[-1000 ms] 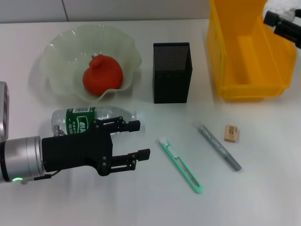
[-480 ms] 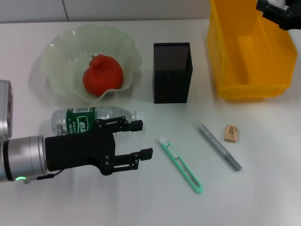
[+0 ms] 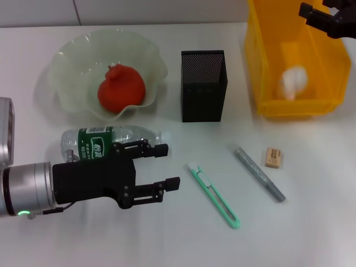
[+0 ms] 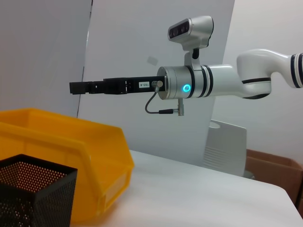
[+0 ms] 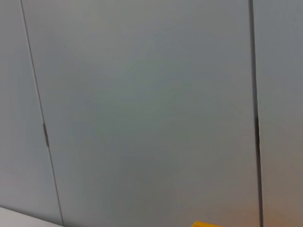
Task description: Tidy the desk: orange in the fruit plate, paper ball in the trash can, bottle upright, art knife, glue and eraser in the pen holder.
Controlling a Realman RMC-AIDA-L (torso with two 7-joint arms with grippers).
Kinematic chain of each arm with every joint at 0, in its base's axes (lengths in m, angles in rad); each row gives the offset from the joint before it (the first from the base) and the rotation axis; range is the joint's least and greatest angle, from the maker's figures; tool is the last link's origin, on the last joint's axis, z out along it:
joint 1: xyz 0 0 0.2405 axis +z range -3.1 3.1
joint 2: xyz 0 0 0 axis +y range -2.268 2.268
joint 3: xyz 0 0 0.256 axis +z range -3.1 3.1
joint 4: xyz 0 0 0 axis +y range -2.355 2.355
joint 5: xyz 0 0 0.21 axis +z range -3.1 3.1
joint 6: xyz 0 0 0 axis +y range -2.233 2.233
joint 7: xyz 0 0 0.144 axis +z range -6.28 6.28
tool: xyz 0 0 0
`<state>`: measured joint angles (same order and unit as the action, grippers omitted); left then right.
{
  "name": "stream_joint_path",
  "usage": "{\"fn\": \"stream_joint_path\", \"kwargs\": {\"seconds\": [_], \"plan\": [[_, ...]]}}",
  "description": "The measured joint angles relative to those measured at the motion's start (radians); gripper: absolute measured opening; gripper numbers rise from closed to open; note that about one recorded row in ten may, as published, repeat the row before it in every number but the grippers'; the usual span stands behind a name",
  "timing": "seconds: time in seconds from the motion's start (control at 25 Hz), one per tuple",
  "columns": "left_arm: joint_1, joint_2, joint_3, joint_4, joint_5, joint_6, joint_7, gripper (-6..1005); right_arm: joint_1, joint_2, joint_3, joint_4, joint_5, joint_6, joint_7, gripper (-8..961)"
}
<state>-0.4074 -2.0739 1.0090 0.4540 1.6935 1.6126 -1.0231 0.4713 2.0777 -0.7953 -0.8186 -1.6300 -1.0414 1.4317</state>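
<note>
The orange sits inside the fruit plate at the far left of the desk. The bottle lies on its side just near of the plate, cap end showing past the left end effector, which hovers low over the near-left desk with its two fingers apart and nothing between them. The pen holder stands upright at the centre, and nothing can be seen inside it. On the desk near of it lie the art knife, then the glue to its right, both angled, and the eraser just right of the glue; the three are apart from one another. The trash can stands at the far right, with the white paper ball just dropped inside, still moving near its near wall. The right end effector is raised above the far-right corner of the trash can, fingers apart and empty; the left wrist view shows it extended level above the bin rim.
</note>
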Motion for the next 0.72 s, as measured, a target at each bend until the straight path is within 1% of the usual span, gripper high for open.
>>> {"fn": "stream_joint_path", "kwargs": {"seconds": [0.04, 0.2, 0.28, 0.32, 0.36, 0.4, 0.44, 0.48, 0.52, 0.56, 0.6, 0.64, 0.68, 0.72], "plan": [[-0.001, 0.0, -0.001, 0.0, 0.0, 0.0, 0.0, 710, -0.001, 0.0, 0.0, 0.001, 0.0, -0.002, 0.0, 676], [-0.002, 0.0, 0.0, 0.0, 0.0, -0.001, 0.0, 710, -0.012, 0.001, 0.0, -0.01, -0.001, -0.032, 0.0, 676], [-0.002, 0.0, 0.0, 0.0, 0.0, -0.001, 0.0, 710, -0.036, 0.001, 0.0, -0.043, -0.001, -0.113, -0.001, 676], [-0.002, 0.0, 0.0, 0.0, 0.0, -0.001, 0.0, 710, -0.036, 0.001, 0.0, -0.043, -0.001, -0.113, -0.001, 676], [-0.002, 0.0, -0.002, 0.0, 0.0, -0.001, 0.0, 710, -0.06, 0.001, 0.001, -0.066, -0.001, -0.17, 0.0, 676], [-0.002, 0.0, -0.002, 0.0, 0.0, -0.001, 0.0, 710, -0.06, 0.001, 0.001, -0.066, -0.001, -0.17, 0.0, 676], [-0.002, 0.0, -0.002, 0.0, 0.0, -0.001, 0.0, 710, -0.095, 0.0, 0.001, -0.101, -0.002, -0.238, 0.011, 676], [-0.003, 0.0, -0.002, 0.0, 0.0, -0.001, 0.0, 710, -0.095, 0.0, 0.001, -0.101, -0.002, -0.238, 0.011, 676], [-0.004, 0.0, -0.002, 0.0, 0.0, -0.001, 0.0, 709, -0.116, 0.0, 0.001, -0.123, -0.002, -0.282, 0.017, 676], [-0.005, 0.0, -0.003, 0.0, 0.0, -0.001, 0.0, 709, -0.152, 0.0, 0.003, -0.154, -0.002, -0.371, 0.027, 676], [-0.006, 0.0, -0.003, 0.0, 0.0, -0.001, 0.0, 709, -0.152, 0.0, 0.003, -0.154, -0.002, -0.371, 0.027, 676], [-0.006, 0.0, -0.003, 0.0, 0.0, -0.001, 0.0, 709, -0.186, -0.001, 0.009, -0.165, -0.003, -0.47, 0.027, 676], [-0.006, -0.001, -0.003, 0.0, 0.0, -0.002, 0.0, 709, -0.2, -0.002, 0.01, -0.163, -0.007, -0.518, 0.016, 676], [-0.007, -0.001, -0.003, 0.0, 0.0, -0.002, 0.0, 709, -0.2, -0.002, 0.01, -0.163, -0.007, -0.518, 0.016, 676]]}}
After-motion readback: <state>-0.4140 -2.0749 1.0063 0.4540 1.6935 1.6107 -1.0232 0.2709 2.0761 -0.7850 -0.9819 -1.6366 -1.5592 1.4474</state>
